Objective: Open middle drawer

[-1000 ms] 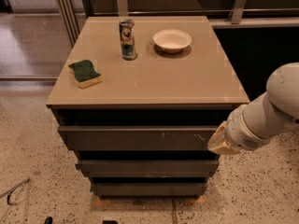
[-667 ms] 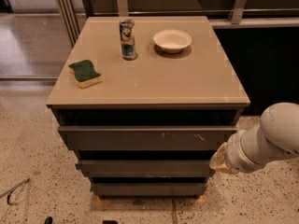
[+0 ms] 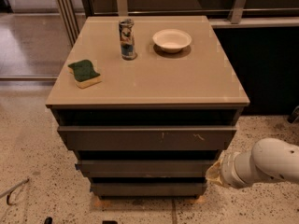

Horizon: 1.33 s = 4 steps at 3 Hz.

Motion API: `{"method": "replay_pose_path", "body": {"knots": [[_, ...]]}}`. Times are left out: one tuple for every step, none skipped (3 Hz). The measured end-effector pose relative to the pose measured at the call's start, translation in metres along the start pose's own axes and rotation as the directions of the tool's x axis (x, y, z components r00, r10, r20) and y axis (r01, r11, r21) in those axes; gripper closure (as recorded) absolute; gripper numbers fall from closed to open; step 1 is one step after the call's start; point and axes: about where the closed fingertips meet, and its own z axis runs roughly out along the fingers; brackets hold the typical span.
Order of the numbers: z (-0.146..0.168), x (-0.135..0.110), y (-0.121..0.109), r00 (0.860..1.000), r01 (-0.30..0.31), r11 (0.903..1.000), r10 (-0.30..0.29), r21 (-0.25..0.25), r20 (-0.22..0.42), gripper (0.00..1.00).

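The middle drawer (image 3: 145,168) is a long, flat, dark grey-brown front without a handle. It sits shut between the wider scratched top front (image 3: 147,138) and the shorter bottom front (image 3: 148,189) of the cabinet. My white arm (image 3: 266,164) reaches in from the right edge, low down. My gripper (image 3: 212,172) is at the right end of the middle drawer, level with it. Only its tan tip shows against the drawer's corner.
On the beige cabinet top (image 3: 187,85) lie a green and yellow sponge (image 3: 85,73), a drinks can (image 3: 126,39) and a white bowl (image 3: 172,39). A dark counter (image 3: 266,69) stands to the right. Speckled floor (image 3: 32,162) lies around the cabinet, with a thin grey object on the floor (image 3: 11,192) at the lower left.
My arm has dropped from beside the right end of the top drawer front to the level of the middle drawer, and has drawn slightly left.
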Motion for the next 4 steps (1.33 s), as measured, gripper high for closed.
{"method": "replay_pose_path", "body": {"knots": [[0.000, 0.000, 0.000, 1.000, 0.000, 1.0000, 0.000, 0.000, 0.000, 1.00], [0.018, 0.009, 0.005, 1.000, 0.004, 0.9999, -0.004, -0.011, 0.007, 0.81], [0.049, 0.015, 0.016, 1.000, 0.014, 0.9991, -0.013, -0.040, 0.027, 0.58], [0.078, 0.013, 0.024, 0.997, 0.041, 0.9970, -0.037, -0.065, 0.070, 0.27]]}}
